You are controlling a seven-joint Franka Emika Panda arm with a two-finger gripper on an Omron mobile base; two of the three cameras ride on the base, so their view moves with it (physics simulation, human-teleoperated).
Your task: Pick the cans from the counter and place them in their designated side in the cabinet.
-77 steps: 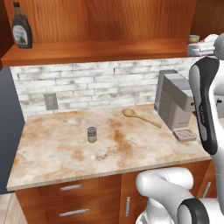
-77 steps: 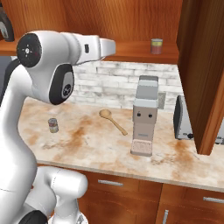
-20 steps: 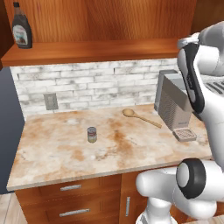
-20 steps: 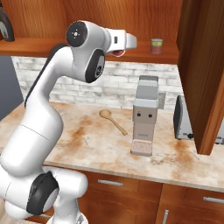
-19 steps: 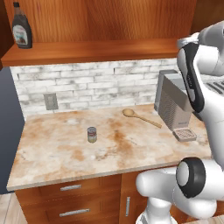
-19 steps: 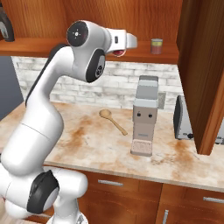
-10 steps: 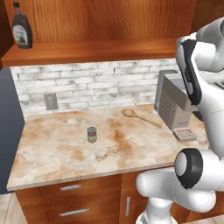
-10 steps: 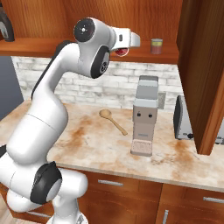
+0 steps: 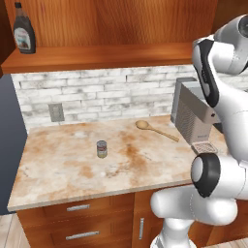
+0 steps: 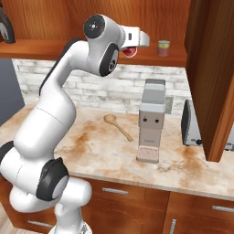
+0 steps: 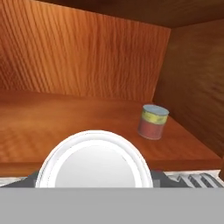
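Note:
My gripper [image 10: 134, 45] is raised to the level of the cabinet [image 10: 50, 48] shelf and is shut on the red can [image 10: 130, 51]. In the hand view that can's silver top [image 11: 94, 161] sits between the fingers, just in front of the plank shelf [image 11: 57, 120]. The olive-grey can [image 9: 101, 148] stands upright in the middle of the counter [image 9: 63, 169], well below and left of the arm.
A small pale green-and-pink can [image 11: 152, 121] stands at the shelf's right end near the side wall. A dark syrup bottle [image 9: 23, 34] is at the shelf's far left. On the counter are a wooden spoon [image 9: 155, 130], a coffee machine [image 10: 151, 119] and a toaster [image 10: 192, 124].
The hand with the red can has edged slightly up and to the right, closer to the shelf. The olive-grey can has not moved.

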